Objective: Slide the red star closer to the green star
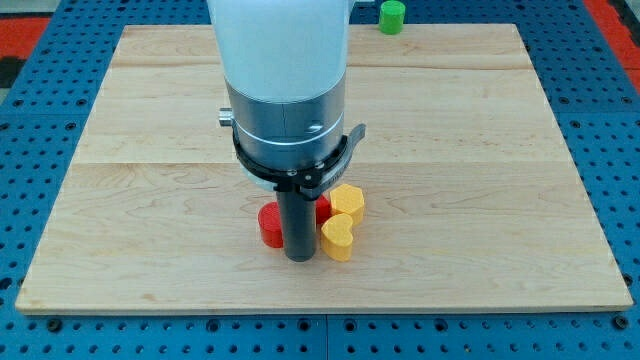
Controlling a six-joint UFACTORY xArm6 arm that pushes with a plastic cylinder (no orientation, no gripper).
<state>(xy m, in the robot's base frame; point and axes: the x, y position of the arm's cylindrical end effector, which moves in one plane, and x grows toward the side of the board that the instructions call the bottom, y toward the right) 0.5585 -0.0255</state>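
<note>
My tip [300, 257] rests on the wooden board [150, 200] near the view's bottom centre. A red block [269, 225] touches the rod's left side; its shape is partly hidden and looks rounded. A second red block [323, 208] peeks out just right of the rod, mostly hidden, shape unclear. A green block [391, 16] stands at the view's top, on the board right at its top edge, far from the red blocks; its star shape cannot be made out.
A yellow heart-shaped block [339, 238] lies right of the tip, a small gap from the rod. Another yellow block [349, 201] sits just above it. The arm's wide grey and white body [285, 90] hides the board's middle. Blue perforated table [610, 120] surrounds the board.
</note>
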